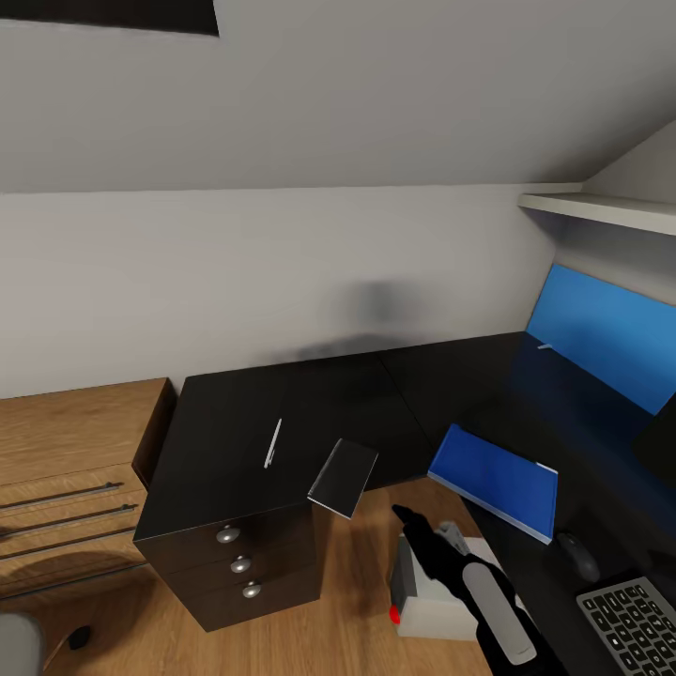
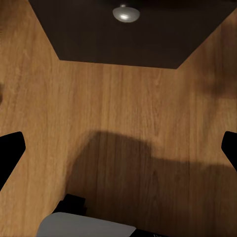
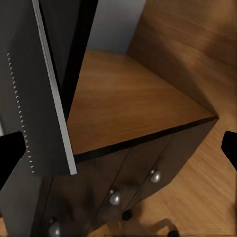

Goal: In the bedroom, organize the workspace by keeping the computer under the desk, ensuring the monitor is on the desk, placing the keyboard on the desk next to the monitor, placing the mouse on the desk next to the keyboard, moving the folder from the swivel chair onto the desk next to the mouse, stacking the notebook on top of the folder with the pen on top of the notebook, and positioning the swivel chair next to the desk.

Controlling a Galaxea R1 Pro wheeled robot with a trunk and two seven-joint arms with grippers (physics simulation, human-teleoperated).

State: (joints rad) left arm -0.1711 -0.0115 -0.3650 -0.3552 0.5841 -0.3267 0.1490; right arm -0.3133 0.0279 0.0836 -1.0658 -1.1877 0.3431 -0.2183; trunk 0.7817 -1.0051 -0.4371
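The glossy black desk (image 1: 235,422) holds the thin silvery pen (image 1: 273,443). The dark grey notebook (image 1: 344,477) juts past the desk's front edge and looks tilted. My right gripper (image 1: 406,515) hovers just right of it, open. In the right wrist view the notebook (image 3: 34,98) looms close beside one of the spread fingertips (image 3: 10,155). The blue folder (image 1: 496,481) lies on the desk's right wing, with the mouse (image 1: 577,554) and keyboard (image 1: 638,620) nearer me. The computer (image 1: 427,601) stands on the floor under my right arm. My left gripper (image 2: 118,150) hangs open over bare floor.
A wooden dresser (image 1: 66,469) stands left of the desk's three-drawer unit (image 1: 239,563), whose knob (image 2: 126,13) shows in the left wrist view. A blue back panel (image 1: 601,338) and a white shelf (image 1: 601,208) are at the right. A grey shape (image 1: 19,643) sits at the bottom left.
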